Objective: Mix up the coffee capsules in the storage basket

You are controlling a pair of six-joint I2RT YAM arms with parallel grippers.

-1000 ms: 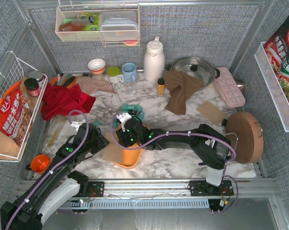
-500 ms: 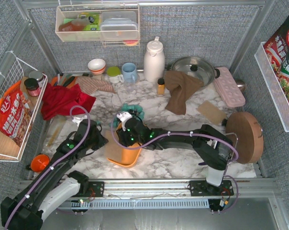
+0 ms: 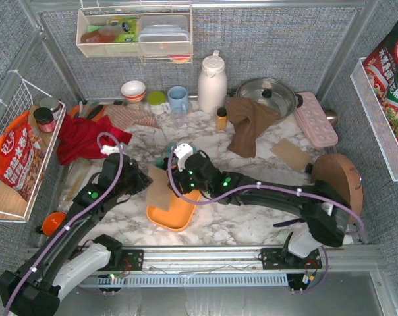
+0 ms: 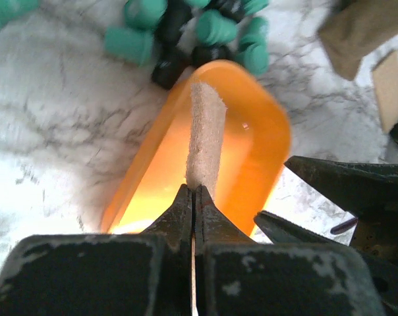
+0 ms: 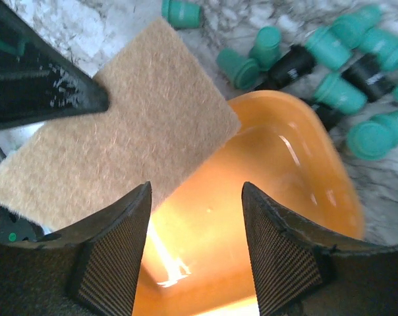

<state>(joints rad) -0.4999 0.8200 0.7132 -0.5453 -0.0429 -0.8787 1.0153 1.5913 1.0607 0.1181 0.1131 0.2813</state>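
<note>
The orange storage basket (image 3: 176,214) lies empty on the marble, and it also shows in the left wrist view (image 4: 268,131) and the right wrist view (image 5: 291,191). The teal and black coffee capsules (image 4: 169,39) lie loose on the table just past its far end (image 5: 337,92), mostly hidden under the right wrist in the top view (image 3: 162,161). My left gripper (image 4: 194,187) (image 3: 143,181) is shut on a tan felt pad (image 4: 205,131) (image 3: 161,186), held on edge over the basket. My right gripper (image 5: 196,191) (image 3: 184,189) is open and empty above the basket's inside, beside the pad (image 5: 120,158).
A small amber bottle (image 3: 221,118), a white jug (image 3: 212,82), a brown cloth (image 3: 250,122) and a pan stand at the back. A red cloth (image 3: 87,138) lies at left, with a pink tray (image 3: 315,118) and a round wooden board (image 3: 337,187) at right.
Both grippers have moved a little toward the far side. The left gripper has carried the pad up from the basket's left side to over it. The basket has settled flatter.
</note>
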